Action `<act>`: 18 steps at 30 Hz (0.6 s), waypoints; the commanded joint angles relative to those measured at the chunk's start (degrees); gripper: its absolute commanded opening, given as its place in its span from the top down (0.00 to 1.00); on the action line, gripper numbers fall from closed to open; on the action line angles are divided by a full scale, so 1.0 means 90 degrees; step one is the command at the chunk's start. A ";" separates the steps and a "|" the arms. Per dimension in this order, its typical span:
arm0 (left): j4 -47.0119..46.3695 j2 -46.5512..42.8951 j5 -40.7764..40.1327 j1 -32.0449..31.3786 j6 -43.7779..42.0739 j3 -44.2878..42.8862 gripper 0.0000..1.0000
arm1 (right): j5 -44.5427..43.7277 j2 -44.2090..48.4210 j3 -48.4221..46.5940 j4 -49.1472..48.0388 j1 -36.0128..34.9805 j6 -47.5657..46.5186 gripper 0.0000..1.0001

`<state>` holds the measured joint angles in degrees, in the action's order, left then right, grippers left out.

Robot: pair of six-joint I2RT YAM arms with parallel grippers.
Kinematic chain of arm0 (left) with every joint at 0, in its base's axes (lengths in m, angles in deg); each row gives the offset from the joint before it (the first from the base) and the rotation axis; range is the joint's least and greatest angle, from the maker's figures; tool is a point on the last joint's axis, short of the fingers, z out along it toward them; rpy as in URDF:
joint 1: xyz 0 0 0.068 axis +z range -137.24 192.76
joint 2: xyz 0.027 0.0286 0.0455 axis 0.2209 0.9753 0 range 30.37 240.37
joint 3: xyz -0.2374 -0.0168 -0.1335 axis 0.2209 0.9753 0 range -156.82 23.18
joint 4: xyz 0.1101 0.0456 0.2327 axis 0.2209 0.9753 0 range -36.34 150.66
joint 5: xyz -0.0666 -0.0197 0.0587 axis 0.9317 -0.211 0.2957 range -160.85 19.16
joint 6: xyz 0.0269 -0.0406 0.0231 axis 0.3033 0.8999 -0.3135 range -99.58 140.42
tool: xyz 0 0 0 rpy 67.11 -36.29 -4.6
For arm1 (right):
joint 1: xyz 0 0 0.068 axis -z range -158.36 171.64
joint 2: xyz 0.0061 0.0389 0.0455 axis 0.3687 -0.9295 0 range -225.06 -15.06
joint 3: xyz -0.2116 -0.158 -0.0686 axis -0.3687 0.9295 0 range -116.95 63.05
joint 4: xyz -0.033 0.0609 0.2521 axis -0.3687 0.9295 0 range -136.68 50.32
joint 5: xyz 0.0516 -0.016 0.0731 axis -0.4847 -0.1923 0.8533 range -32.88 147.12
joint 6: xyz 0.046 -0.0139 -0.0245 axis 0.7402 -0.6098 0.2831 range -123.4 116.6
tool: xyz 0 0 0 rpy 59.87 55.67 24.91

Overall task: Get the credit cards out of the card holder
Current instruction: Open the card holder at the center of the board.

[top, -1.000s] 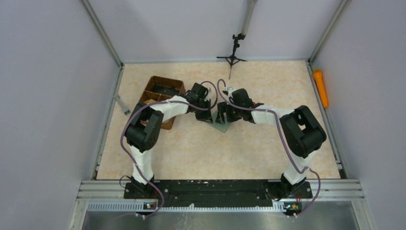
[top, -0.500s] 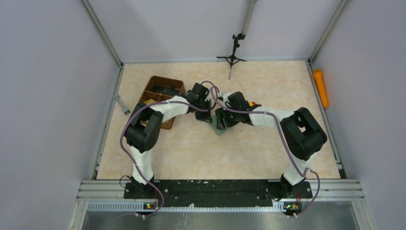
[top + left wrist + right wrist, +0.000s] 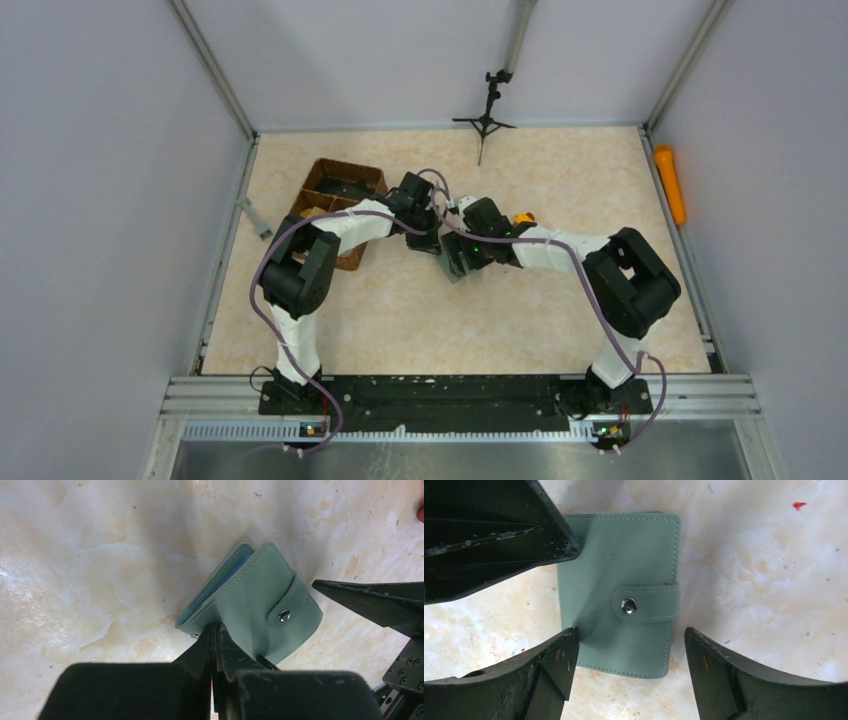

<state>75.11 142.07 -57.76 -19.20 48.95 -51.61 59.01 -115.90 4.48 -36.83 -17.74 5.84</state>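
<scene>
The card holder [image 3: 624,560] lies on the marbled table [image 3: 400,310] near its middle, right of the wicker tray [image 3: 335,185]. Its snap strap [image 3: 646,602] is fastened, and a strip of blue lining shows along one gaping edge. The left gripper [image 3: 214,627] has its fingers pressed together with the tips on one corner of the holder, though whether a layer is caught between them cannot be told, and the right gripper [image 3: 630,635] stands spread wide, its fingers on either side of the holder's strap end.
</scene>
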 commanded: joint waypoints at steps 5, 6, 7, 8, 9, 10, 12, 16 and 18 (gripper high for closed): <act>0.0075 0.0021 -0.0256 0.0015 -0.0211 0.0101 1.00 | -0.0711 0.0031 -0.0216 -0.0521 -0.0054 -0.0005 0.21; 0.0077 0.0029 -0.0261 0.0010 -0.0219 0.0096 1.00 | -0.0696 -0.0052 -0.0266 -0.0527 -0.0058 -0.0010 0.22; 0.0086 0.0043 -0.0275 0.0012 -0.0221 0.0085 1.00 | -0.0646 -0.0093 -0.0302 -0.0540 -0.0051 -0.0034 0.22; 0.0095 0.0053 -0.0276 0.0016 -0.0221 0.0075 1.00 | -0.0602 -0.0098 -0.0296 -0.0615 -0.0031 -0.0026 0.22; 0.0097 0.0050 -0.0265 0.0009 -0.0221 0.0074 1.00 | -0.0474 -0.0090 -0.0260 -0.0714 0.0010 -0.0004 0.22; 0.0097 0.0050 -0.0251 0.0007 -0.0229 0.0068 1.00 | -0.0314 -0.0072 -0.0239 -0.0794 0.0073 0.0025 0.21; 0.0096 0.0040 -0.0235 0.0012 -0.0221 0.0081 1.00 | -0.0082 -0.0091 -0.0221 -0.0869 0.0182 0.0069 0.22; 0.0097 0.0045 -0.0214 0.0015 -0.0231 0.0079 1.00 | -0.0105 -0.0176 -0.0245 -0.0847 0.0254 -0.0062 0.32; 0.0096 0.0055 -0.0187 0.0007 -0.0238 0.0071 1.00 | -0.0174 -0.0231 -0.0291 -0.0843 0.0254 -0.0098 0.37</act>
<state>74.89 142.07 -57.83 -19.18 48.64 -51.61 57.22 -116.23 4.44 -41.70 -15.75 5.84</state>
